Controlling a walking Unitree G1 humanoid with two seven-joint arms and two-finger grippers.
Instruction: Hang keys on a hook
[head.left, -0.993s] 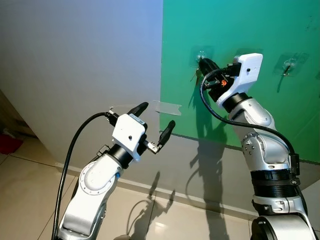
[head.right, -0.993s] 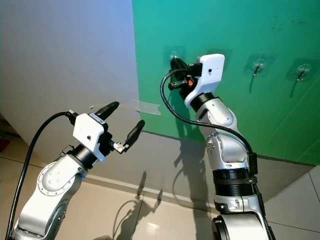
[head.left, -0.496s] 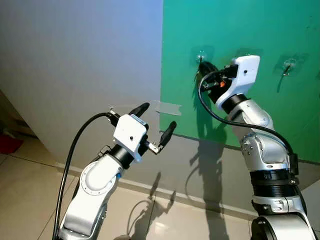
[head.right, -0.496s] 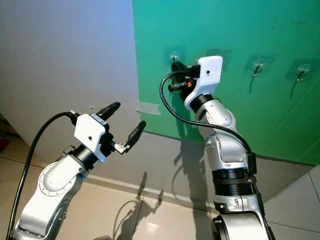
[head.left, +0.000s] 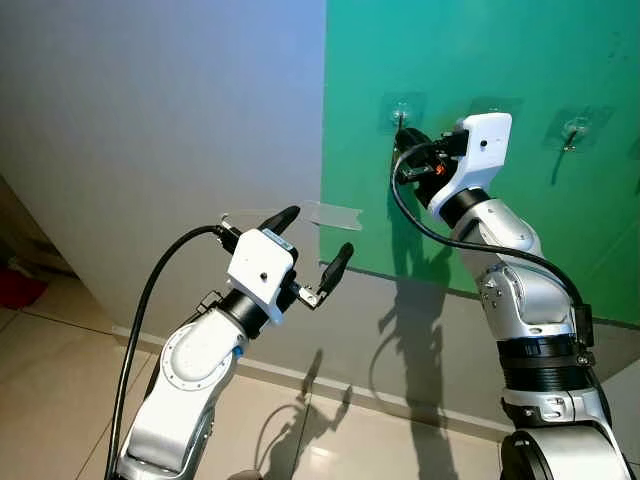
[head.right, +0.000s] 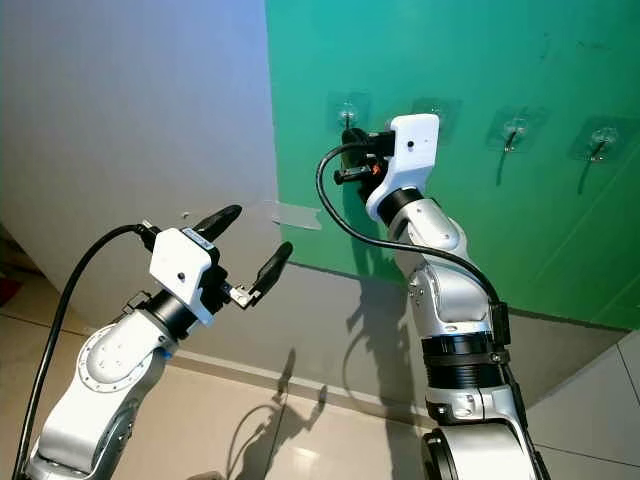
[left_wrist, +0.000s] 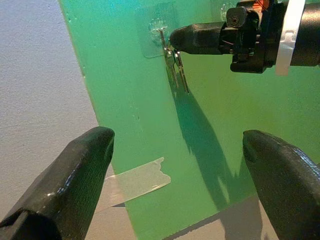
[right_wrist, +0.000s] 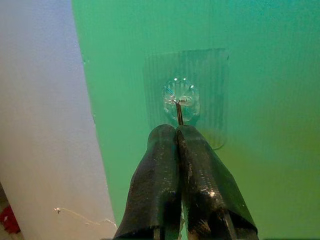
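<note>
Against the green wall panel (head.left: 480, 60), the keys (left_wrist: 176, 70) are held at the clear adhesive hook (right_wrist: 180, 97) by the clenched right gripper (right_wrist: 176, 131), while the left gripper (head.left: 310, 245) is kept spread, empty, well apart.

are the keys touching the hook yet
Touching: in the left wrist view the keys hang from the hook, their ring looped over it, right gripper shut on them.

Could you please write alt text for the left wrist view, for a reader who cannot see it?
The right gripper holds a bunch of keys at a clear stick-on hook on a green board, the keys hanging down from its tip. In the foreground, the left gripper's two black fingers stand wide apart, and a strip of clear tape crosses the board's edge.
</note>
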